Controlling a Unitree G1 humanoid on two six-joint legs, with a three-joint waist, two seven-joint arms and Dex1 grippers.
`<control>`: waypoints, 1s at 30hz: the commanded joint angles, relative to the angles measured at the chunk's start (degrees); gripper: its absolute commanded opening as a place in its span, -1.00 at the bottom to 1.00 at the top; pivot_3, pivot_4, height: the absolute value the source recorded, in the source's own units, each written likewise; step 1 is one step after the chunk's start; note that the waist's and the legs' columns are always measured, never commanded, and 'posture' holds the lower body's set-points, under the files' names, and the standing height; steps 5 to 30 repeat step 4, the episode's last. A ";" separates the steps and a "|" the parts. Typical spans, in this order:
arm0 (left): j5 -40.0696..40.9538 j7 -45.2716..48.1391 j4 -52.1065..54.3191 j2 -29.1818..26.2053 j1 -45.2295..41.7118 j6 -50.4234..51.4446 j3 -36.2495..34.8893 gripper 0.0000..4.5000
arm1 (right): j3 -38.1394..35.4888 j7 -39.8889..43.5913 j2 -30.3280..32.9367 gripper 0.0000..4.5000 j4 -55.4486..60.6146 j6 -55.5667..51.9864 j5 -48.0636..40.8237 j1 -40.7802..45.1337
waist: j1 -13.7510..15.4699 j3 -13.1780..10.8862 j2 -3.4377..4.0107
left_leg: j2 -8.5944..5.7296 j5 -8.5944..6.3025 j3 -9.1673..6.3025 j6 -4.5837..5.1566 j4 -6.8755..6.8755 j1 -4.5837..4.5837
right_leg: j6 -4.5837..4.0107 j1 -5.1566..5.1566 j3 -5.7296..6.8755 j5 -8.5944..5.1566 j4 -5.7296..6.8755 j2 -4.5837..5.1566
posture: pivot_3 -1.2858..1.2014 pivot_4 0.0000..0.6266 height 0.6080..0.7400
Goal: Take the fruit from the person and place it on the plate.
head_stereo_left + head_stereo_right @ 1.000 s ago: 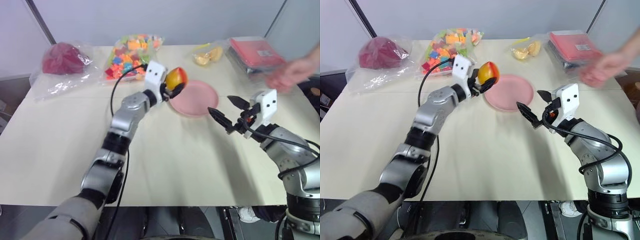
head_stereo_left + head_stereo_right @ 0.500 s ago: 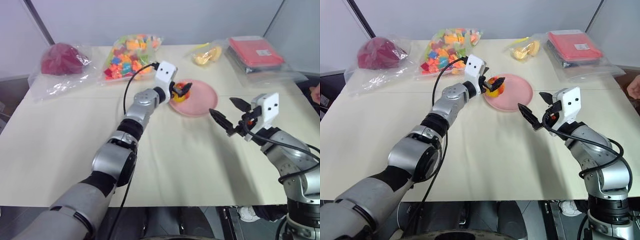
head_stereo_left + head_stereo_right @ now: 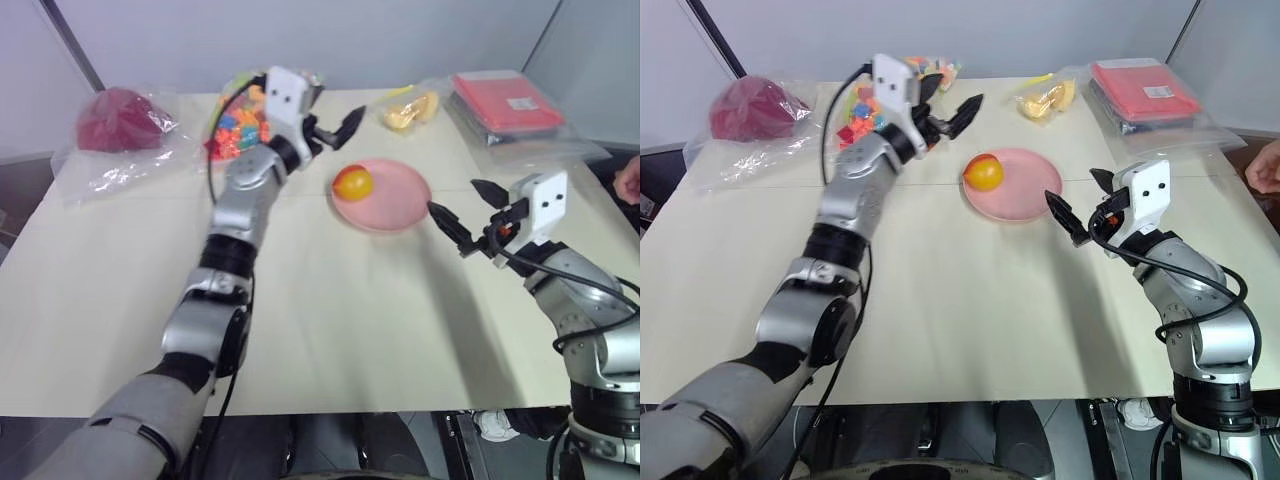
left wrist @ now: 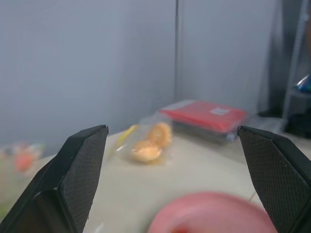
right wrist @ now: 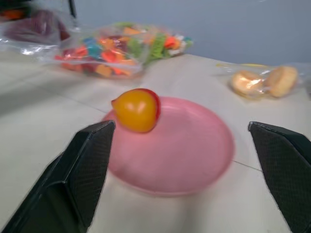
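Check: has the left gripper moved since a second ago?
Yes. The left gripper has let go of the fruit, now on the plate, and pulled up toward the bag of coloured pieces.

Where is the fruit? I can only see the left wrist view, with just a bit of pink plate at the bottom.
Observer: The fruit is lying on the plate, near the plate's left edge.
Operator: Is my gripper touching it?
Observer: No. The left gripper is open and raised off the table, to the left of the fruit.
Operator: What is the other arm doing?
Observer: The right gripper is open and empty, just right of the plate.
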State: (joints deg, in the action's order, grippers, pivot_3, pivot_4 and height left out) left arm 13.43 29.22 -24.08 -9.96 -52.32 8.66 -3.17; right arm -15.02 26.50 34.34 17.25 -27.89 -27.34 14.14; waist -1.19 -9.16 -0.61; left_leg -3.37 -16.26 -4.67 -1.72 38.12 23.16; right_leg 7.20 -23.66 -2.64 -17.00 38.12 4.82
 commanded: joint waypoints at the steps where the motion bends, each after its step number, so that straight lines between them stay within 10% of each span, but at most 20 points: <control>1: 1.79 -1.32 13.57 -3.66 4.93 7.65 -1.65 0.97 | -2.22 0.94 1.30 1.00 -2.24 3.09 1.33 1.79 | 0.29 0.00 0.00 | 0.01 0.00 0.01 -0.01 0.01 0.01 | 0.00 -0.02 -0.01 0.00 0.00 -0.01 | 0.03 -0.52 1.00; 30: 3.33 -3.51 23.51 -7.12 11.46 14.06 -4.07 0.97 | -3.56 1.80 2.32 1.00 -5.55 4.70 2.31 2.45 | 0.62 -0.01 -0.02 | -0.02 0.01 -0.03 -0.01 0.09 0.08 | 0.00 -0.01 0.01 0.00 0.00 0.04 | 0.03 -0.52 1.00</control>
